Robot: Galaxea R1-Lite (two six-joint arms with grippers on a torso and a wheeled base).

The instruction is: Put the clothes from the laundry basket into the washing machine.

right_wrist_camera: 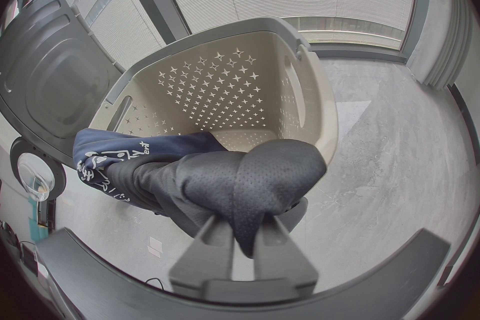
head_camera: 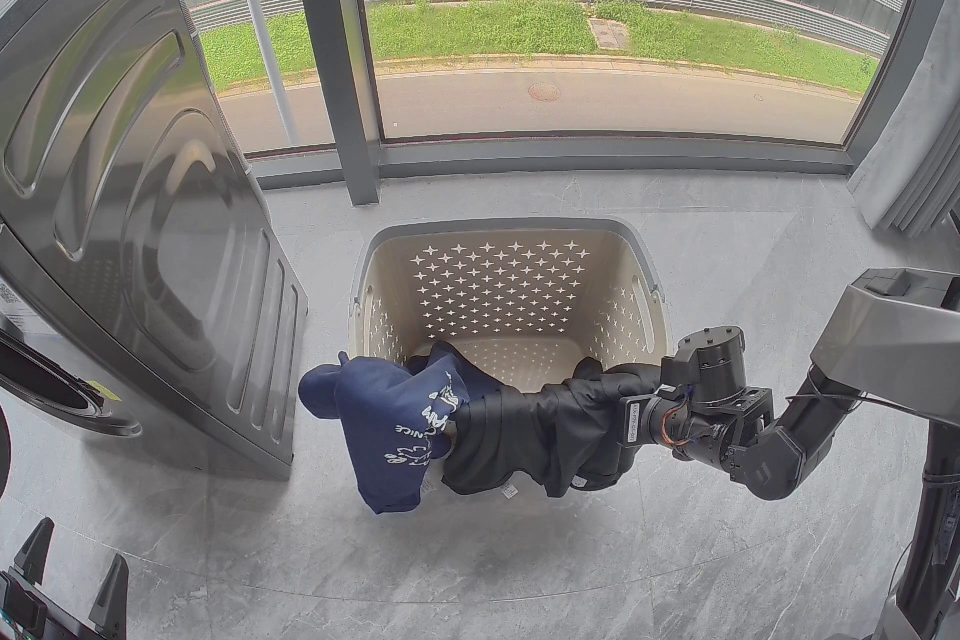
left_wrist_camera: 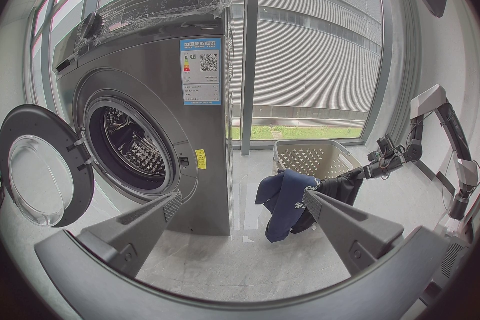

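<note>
The right end effector [right_wrist_camera: 243,231] is clamped on a fold of a black garment [head_camera: 540,442], with the cloth bunched between its two fingers and bulging out just past their tips. From that grip the black garment stretches away sideways toward the washing machine [left_wrist_camera: 150,101]. A navy garment with white print [head_camera: 395,432] is tangled with its far end and hangs down from it. Both pieces are off the floor [head_camera: 600,562].

The laundry basket [head_camera: 500,282] stands just beyond the held clothes, on the far side of the right end effector. The bundle crosses its near rim, and the navy piece hangs outside the near corner on the machine's side. Whether any cloth touches the basket's bottom I cannot tell.

The left end effector [left_wrist_camera: 242,196] has its fingers spread wide apart and holds nothing. It sits low, well apart from the clothes. Ahead of it, the washing machine's round door [left_wrist_camera: 40,166] is swung open to one side, baring the steel drum [left_wrist_camera: 132,146]. The hanging clothes lie ahead of it on the other side, near its farther fingertip as its own camera sees it.
</note>
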